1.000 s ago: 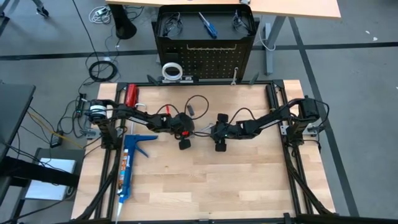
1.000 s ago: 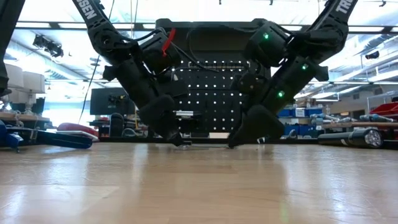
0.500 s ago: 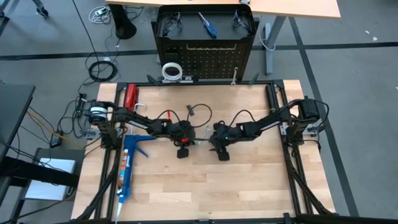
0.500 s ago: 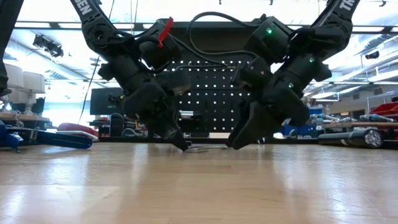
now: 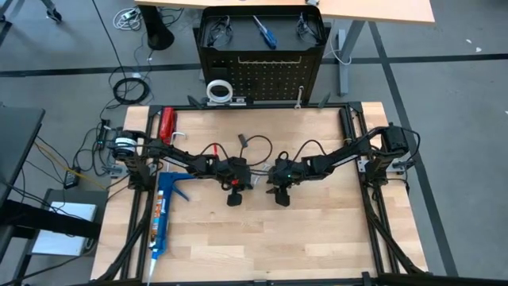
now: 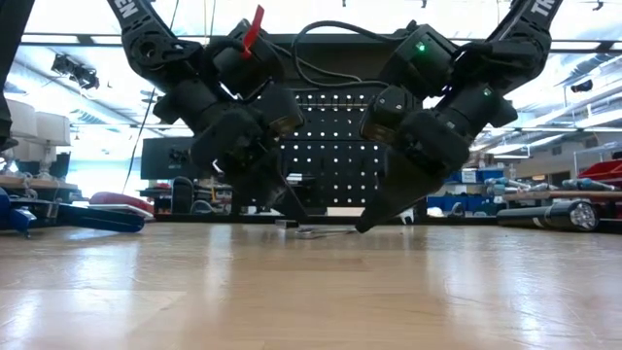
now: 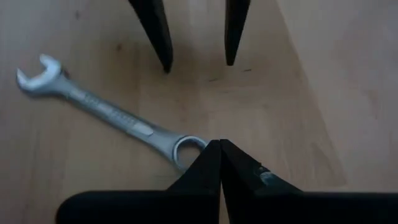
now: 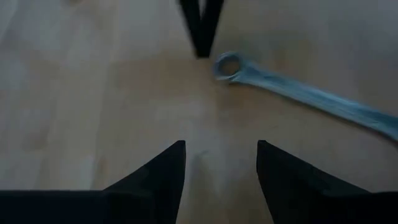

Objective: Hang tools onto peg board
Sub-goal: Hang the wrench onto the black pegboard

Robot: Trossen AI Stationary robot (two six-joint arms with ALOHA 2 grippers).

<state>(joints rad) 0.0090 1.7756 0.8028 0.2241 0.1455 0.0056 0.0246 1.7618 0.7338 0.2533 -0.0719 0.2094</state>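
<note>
**Item: silver wrench, flat on desk**

Wrench [image 7: 112,115] lies mid-desk, before the peg board [image 5: 262,71]. Left end effector [image 7: 219,163] pinched shut beside its ring end; right end effector [image 8: 221,158] spread wide opposite. Likely stiff, slick, thin; grip mid-shank.

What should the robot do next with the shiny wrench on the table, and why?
Probably the left gripper should open and slide over the ring end of the wrench. The wrench lies flat on the wooden table and nothing holds it. The left fingers are shut right beside that ring end, so they cannot grab it yet. The right gripper waits open opposite.
</note>
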